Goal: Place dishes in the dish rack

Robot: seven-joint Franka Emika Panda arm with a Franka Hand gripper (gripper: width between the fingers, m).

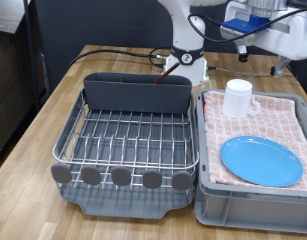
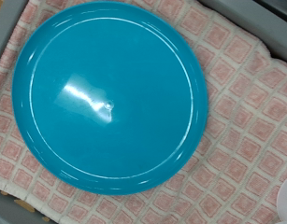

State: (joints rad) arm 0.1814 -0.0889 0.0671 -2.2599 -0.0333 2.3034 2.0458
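Risk, plate: the plate (image 1: 260, 160) lies flat on the cloth (image 1: 288, 115), so its thin rim gives fingers little to catch; I judge a grab could slide off the glossy surface or drag the cloth up with it.
Risk, mug: the mug (image 1: 238, 97) stands upright near the bin's far edge; a sweep across the bin (image 1: 253, 205) could tip it.
Gripper: the fingers show at the top right of the exterior view, wide open and holding nothing; the wrist view looks straight down on the plate (image 2: 110, 93).
Plate: round, flat, light blue, shiny, with a raised ring inside the rim; near the bin's front edge.
Mug: white cylinder with a handle, smooth.
Cloth: pink and white checks, soft, lining the grey bin.
Rack: the dish rack (image 1: 128, 140) is silver wire grid on a grey plastic tray, dark caddy (image 1: 136, 93) along its far edge; no dishes in it.
Spoon: its reddish handle shows in the rack's dark caddy.
Table: the table (image 1: 33, 130) is pale wood.
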